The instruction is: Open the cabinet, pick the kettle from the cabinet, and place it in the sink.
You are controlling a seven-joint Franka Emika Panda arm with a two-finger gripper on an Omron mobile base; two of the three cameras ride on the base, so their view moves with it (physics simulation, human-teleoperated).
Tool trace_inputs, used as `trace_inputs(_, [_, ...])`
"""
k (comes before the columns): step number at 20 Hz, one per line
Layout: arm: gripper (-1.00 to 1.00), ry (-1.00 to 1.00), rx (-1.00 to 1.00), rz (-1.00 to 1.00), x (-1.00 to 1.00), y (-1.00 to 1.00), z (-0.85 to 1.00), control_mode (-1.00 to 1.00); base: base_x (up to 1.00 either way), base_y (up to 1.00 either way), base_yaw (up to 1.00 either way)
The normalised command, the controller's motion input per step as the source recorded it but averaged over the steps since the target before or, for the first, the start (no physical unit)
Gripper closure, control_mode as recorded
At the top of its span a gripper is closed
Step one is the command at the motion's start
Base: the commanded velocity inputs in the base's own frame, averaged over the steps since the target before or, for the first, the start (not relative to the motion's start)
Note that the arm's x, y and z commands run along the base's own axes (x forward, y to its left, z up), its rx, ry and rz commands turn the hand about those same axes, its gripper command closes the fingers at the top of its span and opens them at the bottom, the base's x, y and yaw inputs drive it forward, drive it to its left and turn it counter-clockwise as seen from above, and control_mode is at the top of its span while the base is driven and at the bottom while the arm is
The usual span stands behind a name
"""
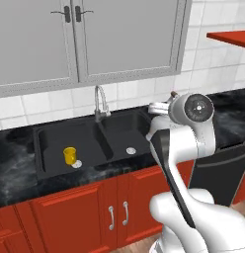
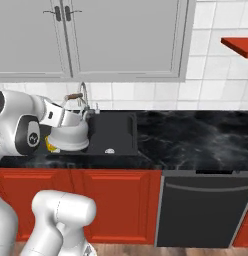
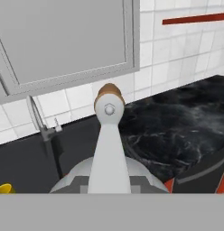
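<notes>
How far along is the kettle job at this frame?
Done: the kettle is out of the cabinet and held by its arched handle in the gripper. In hand: it hangs in front of the counter, short of the black sink. Left: lowering it into a basin and releasing it.

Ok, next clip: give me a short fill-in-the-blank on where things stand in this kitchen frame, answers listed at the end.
1. The gripper is shut on the arched handle of the ____.
2. The kettle hangs short of the black ____, not yet set down.
3. A small yellow ____ stands in the left basin of the sink.
4. The doors of the wall cabinet above the silver tap are ____ in colour.

Missing words: kettle; sink; cup; grey
</notes>
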Motion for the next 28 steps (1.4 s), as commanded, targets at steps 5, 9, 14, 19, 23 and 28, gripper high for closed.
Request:
trace_inputs(5, [1.00,0.00,0.00,0.00,0.00,0.00,0.00,1.00,0.31,-0.35,0.21])
trace_inputs(9, [1.00,0.00,0.00,0.00,0.00,0.00,0.00,1.00,0.25,-0.43,0.16])
trace_inputs(14, [1.00,0.00,0.00,0.00,0.00,0.00,0.00,1.00,0.23,-0.46,0.13])
trace_inputs(19, [1.00,0.00,0.00,0.00,0.00,0.00,0.00,1.00,0.25,-0.43,0.16])
trace_inputs(23, [1.00,0.00,0.00,0.00,0.00,0.00,0.00,1.00,0.22,-0.47,0.14])
trace_inputs(28, [1.00,0.00,0.00,0.00,0.00,0.00,0.00,1.00,0.26,-0.45,0.13])
